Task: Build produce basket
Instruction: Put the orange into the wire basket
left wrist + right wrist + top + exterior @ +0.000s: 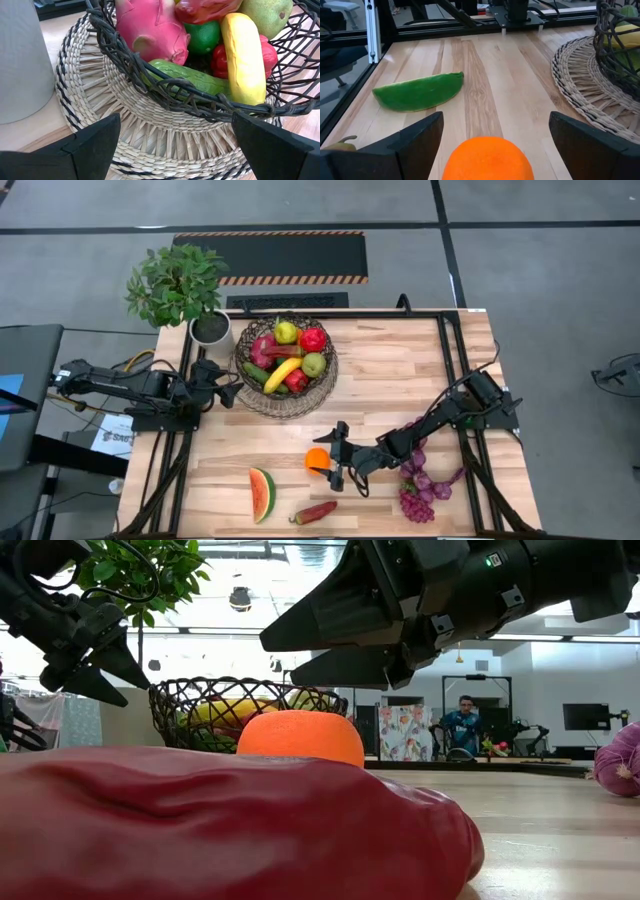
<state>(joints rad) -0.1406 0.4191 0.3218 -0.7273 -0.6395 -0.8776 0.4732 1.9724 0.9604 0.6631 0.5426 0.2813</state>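
While the left hand (232, 392) waits open beside the basket (262, 396), the right hand (332, 452) hangs open over the orange (317, 460).

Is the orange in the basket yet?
No. The orange sits on the table, apart from the basket, between the open right gripper's fingers.

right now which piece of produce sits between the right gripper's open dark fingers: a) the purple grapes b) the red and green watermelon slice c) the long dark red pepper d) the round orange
d: the right gripper is open and straddles the round orange, with the watermelon slice lying apart.
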